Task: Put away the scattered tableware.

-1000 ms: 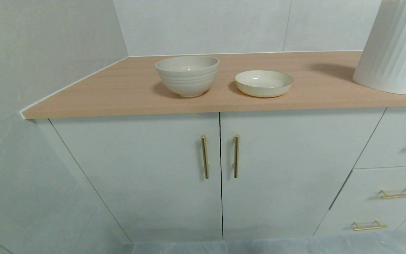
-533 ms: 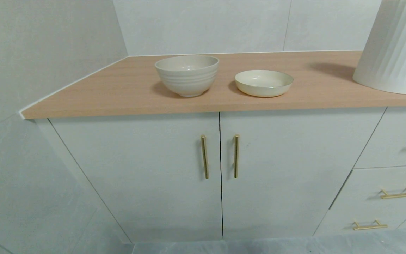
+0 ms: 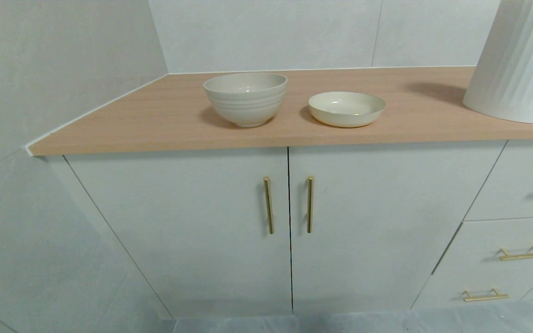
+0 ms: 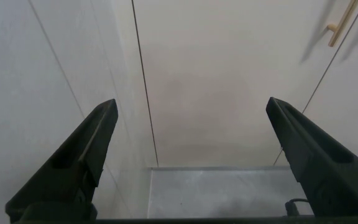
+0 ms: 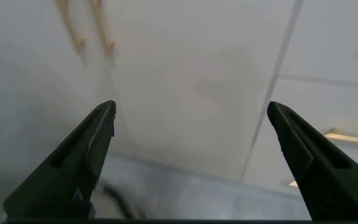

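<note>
A deep beige ribbed bowl (image 3: 246,98) stands on the wooden countertop (image 3: 155,120), left of a shallow cream dish (image 3: 346,108). Both sit near the counter's front edge, above the two closed cabinet doors. My left gripper (image 4: 191,109) is open and empty, low down in front of the white cabinet face near the floor. My right gripper (image 5: 191,111) is likewise open and empty, facing the cabinet front with gold handles (image 5: 89,28) off to one side.
A tall white ribbed container (image 3: 518,60) stands at the counter's right end. Below are double doors with two vertical gold handles (image 3: 289,204) and drawers (image 3: 516,222) on the right. A tiled wall closes off the left side and the back.
</note>
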Tool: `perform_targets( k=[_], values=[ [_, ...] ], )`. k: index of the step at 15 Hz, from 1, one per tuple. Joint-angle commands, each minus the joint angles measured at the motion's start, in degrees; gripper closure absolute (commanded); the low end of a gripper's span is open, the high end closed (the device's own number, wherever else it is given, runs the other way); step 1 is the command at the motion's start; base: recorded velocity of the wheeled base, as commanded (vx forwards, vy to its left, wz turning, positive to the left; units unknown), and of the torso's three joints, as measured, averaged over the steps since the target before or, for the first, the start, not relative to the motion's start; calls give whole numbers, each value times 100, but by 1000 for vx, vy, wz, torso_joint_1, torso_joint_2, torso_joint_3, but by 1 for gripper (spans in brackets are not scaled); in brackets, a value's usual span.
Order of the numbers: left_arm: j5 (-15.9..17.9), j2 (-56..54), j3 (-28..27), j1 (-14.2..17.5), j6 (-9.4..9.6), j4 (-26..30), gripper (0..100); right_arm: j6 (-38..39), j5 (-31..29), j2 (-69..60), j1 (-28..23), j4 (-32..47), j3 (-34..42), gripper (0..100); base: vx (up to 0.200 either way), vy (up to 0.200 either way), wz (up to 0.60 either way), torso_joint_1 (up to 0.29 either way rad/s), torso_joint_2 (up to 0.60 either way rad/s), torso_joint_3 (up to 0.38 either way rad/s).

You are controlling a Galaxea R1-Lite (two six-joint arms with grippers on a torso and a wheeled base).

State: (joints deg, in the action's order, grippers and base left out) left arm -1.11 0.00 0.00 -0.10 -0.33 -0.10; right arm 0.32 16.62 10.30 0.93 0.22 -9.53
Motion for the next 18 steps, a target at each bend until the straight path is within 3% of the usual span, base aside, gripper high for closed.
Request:
perform_targets(
  k=[1, 3, 7, 12, 16, 18],
  values=[
    [-3, 0, 0, 1, -2, 1, 0, -14, 351, 1642, 22, -31, -321, 0, 0, 0, 0, 0, 0, 0],
    [-3, 0, 0, 1, -2, 1, 0, -14, 360, 2521, 206, -31, -655, 0, 0, 0, 0, 0, 0, 0],
    [-3, 0, 0, 1, -2, 1, 0, -23, 210, 4393, 1815, -215, -1437, 0, 0, 0, 0, 0, 0, 0],
    [-3, 0, 0, 1, -2, 1, 0, 3, 210, 6678, 2307, -2474, -1806, 0, 0, 0, 0, 0, 0, 0],
    [-3, 0, 0, 1, -2, 1, 0, 346, 210, 7838, 2878, -2685, -2940, 0, 0, 0, 0, 0, 0, 0],
    [-3, 0, 0, 1, -2, 1, 0, 909, 246, 8234, 3370, -2694, -3406, 0, 0, 0, 0, 0, 0, 0]
  ],
)
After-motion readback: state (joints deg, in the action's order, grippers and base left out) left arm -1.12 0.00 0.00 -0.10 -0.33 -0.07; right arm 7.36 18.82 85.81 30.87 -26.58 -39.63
